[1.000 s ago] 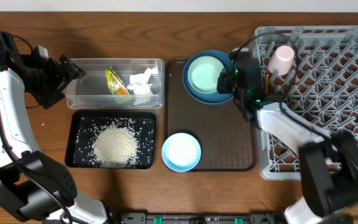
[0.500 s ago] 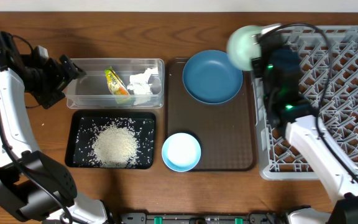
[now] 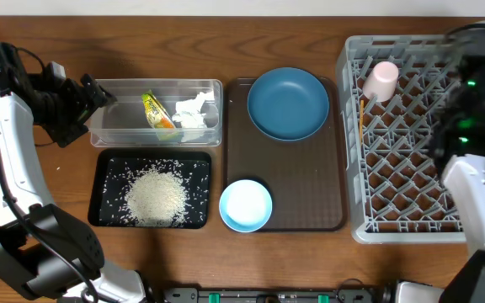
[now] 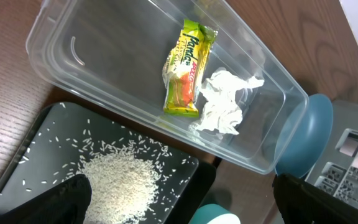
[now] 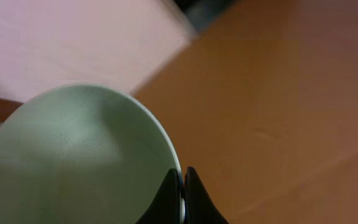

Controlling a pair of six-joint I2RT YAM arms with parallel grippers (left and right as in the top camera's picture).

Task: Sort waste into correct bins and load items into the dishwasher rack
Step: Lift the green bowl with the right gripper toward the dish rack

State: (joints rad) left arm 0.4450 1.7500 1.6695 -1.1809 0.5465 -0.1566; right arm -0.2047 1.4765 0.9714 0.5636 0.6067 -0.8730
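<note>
Right wrist view: right gripper is clenched, its two fingertips pressed together on the rim of the pale mint bowl. The bowl fills the lower left of that view, directly against the fingers. One mint bowl is seen. Overhead, the right arm sits above the right part of the dishwasher rack; the bowl itself cannot be made out from there. Left gripper has its fingers spread wide, grasping nothing, and sits just off the left end of the clear tub. In the tub are one snack wrapper and one crumpled tissue, touching each other toward the tub's right half. Just beside the tub on its near side is the black tray, holding one heap of rice with loose grains scattered around it. That makes two bins in all. Further right, the brown serving tray carries one white and light-blue bowl at its near left corner and one dark blue plate at its far end, well apart. One pink cup lies in the rack's far left corner.
</note>
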